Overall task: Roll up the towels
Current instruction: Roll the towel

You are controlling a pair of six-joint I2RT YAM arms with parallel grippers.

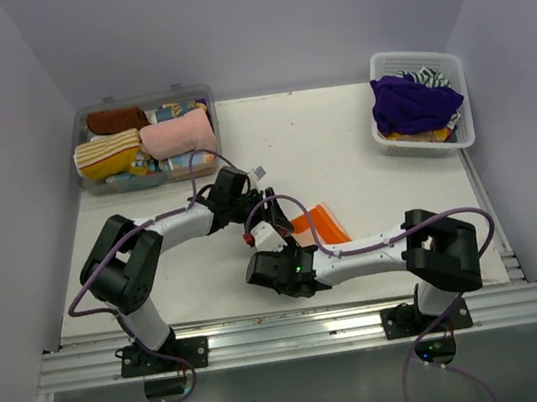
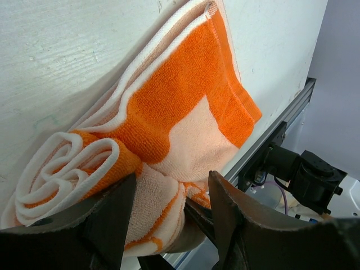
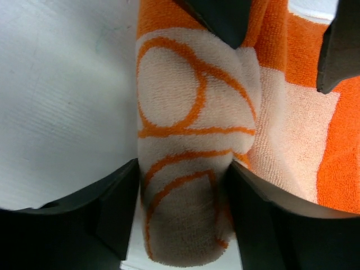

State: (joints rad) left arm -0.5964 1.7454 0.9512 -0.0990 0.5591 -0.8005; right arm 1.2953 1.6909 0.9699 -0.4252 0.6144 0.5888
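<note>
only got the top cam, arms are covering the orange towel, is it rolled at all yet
Observer: Partly. The left wrist view shows the orange towel with a spiral roll at one end and the rest lying flat on the table.
Operator: is the left gripper on the roll
Observer: No, the left gripper has its fingers apart over the towel, one above the roll and one above the flat part.
Operator: and the right one
Observer: The right gripper straddles the roll. The cloth fills the gap between its fingers, but I cannot tell whether it squeezes.
</note>
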